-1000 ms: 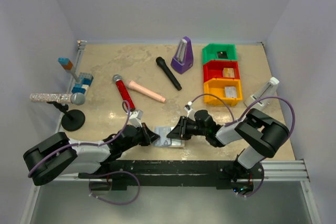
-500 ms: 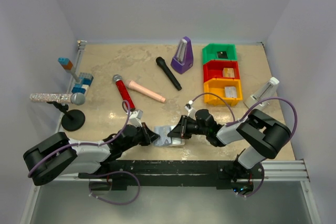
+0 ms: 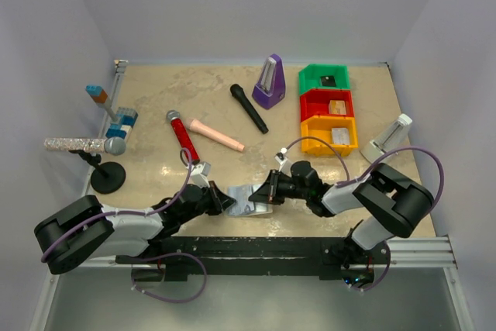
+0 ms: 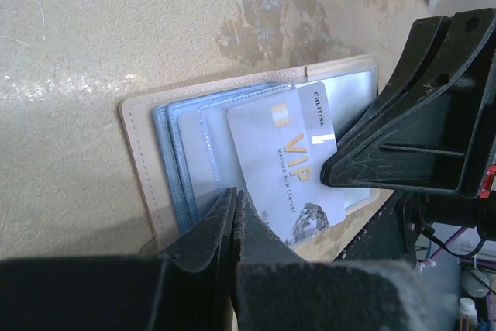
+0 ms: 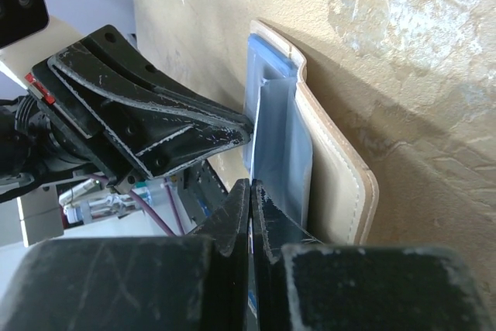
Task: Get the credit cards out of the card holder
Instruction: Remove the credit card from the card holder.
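The card holder [image 3: 246, 201] lies open near the table's front edge, beige outside [image 4: 139, 160] with light blue pockets. A silver credit card [image 4: 291, 153] printed "VIP" sticks out of a pocket at a slant. My left gripper [image 3: 227, 200] is shut, its tips [image 4: 235, 195] pressed onto the holder's blue inner panel. My right gripper [image 3: 263, 191] comes from the other side and is shut on the card's edge [image 4: 329, 170]. In the right wrist view the jaws [image 5: 250, 187] pinch a thin sliver beside the holder's beige cover [image 5: 333, 176]. Other cards are hidden in the pockets.
Behind the holder lie a red microphone [image 3: 182, 136], a pink tube [image 3: 217, 135] and a black microphone [image 3: 249, 108]. A purple metronome [image 3: 270, 81] and green, red and orange bins [image 3: 327, 104] stand at the back right. A microphone stand [image 3: 107, 176] is at the left.
My right gripper's jaws have closed onto the card and the arm has eased slightly right. The left gripper and the holder have stayed put.
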Controlling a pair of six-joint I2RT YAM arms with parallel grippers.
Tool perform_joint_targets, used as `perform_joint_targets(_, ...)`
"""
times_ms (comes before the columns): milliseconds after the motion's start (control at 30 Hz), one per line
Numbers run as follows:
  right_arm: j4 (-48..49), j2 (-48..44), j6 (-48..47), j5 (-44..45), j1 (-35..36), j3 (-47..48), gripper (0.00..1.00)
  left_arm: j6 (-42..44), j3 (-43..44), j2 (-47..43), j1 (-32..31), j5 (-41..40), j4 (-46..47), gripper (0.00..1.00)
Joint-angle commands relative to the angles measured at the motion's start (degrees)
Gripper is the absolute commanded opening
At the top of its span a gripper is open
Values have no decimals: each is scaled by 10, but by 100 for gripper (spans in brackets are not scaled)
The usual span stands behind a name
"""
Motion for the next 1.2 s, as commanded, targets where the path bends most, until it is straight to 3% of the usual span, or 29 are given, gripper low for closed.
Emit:
perform_joint_targets(0,21,-23,-8,-10,-4,-2,0,7,-64,4,-3,-20,-67,0)
perform_joint_targets(200,-41,-53,-31,-3,-8,1,0,6,-64,-26,-3,-30,-98,0)
perform_joint_targets(533,-257,-173,-126,22,-7,50,0,6,-61,-100,-2,-50,-167,0)
perform_joint_targets(867,-418,-259,-205,48,-7,104,0,20,-22,-236,-2,-71,-309,0)
perform_joint_targets(933,-455,-272,-229,46,-8,123,0,31,-5,-266,-2,-69,-336,8)
perform_joint_targets(1167,-575,-300,-322,-18,-8,193,0,87,72,-347,-2,-44,-411,52)
